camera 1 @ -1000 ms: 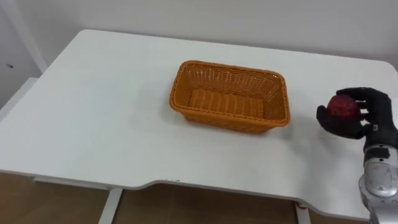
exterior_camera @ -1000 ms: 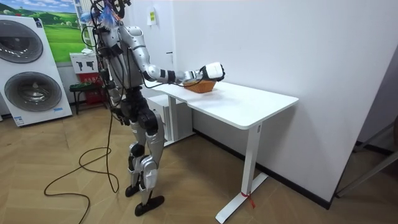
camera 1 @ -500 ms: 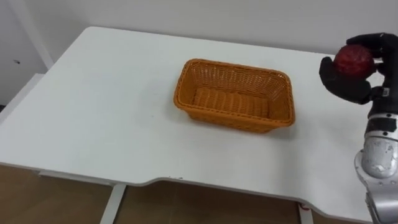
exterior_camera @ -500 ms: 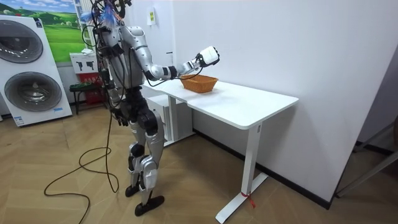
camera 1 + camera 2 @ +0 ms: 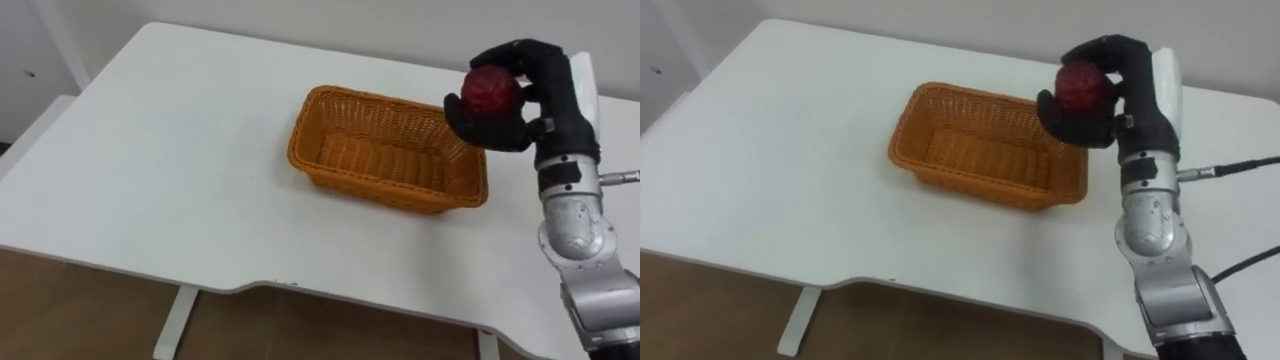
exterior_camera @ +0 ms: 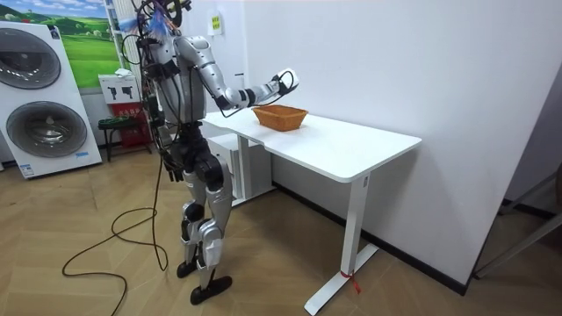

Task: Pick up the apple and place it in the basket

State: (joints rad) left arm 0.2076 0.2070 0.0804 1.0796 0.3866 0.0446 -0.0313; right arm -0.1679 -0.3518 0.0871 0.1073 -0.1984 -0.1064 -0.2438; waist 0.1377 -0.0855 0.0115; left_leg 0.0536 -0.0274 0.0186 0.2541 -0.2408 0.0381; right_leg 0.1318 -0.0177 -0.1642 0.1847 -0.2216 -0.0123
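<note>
A dark red apple [image 5: 490, 90] [image 5: 1081, 86] sits in my right hand [image 5: 525, 100] [image 5: 1110, 100], whose black fingers curl round it. The hand hangs in the air above the right end of an orange wicker basket [image 5: 385, 150] [image 5: 985, 145], which stands empty in the middle of the white table [image 5: 160, 180]. In the room view I stand at the table's long side with the right hand [image 6: 283, 82] raised over the basket [image 6: 280, 117].
The white table [image 6: 351, 149] stands against a white wall. Bare tabletop lies to the left of the basket and in front of it. Two washing machines [image 6: 44, 96] stand at the room view's left, behind me.
My right hand has lifted the apple from the table's right side and carried it left, up over the basket's right end. The view has shifted a little.
</note>
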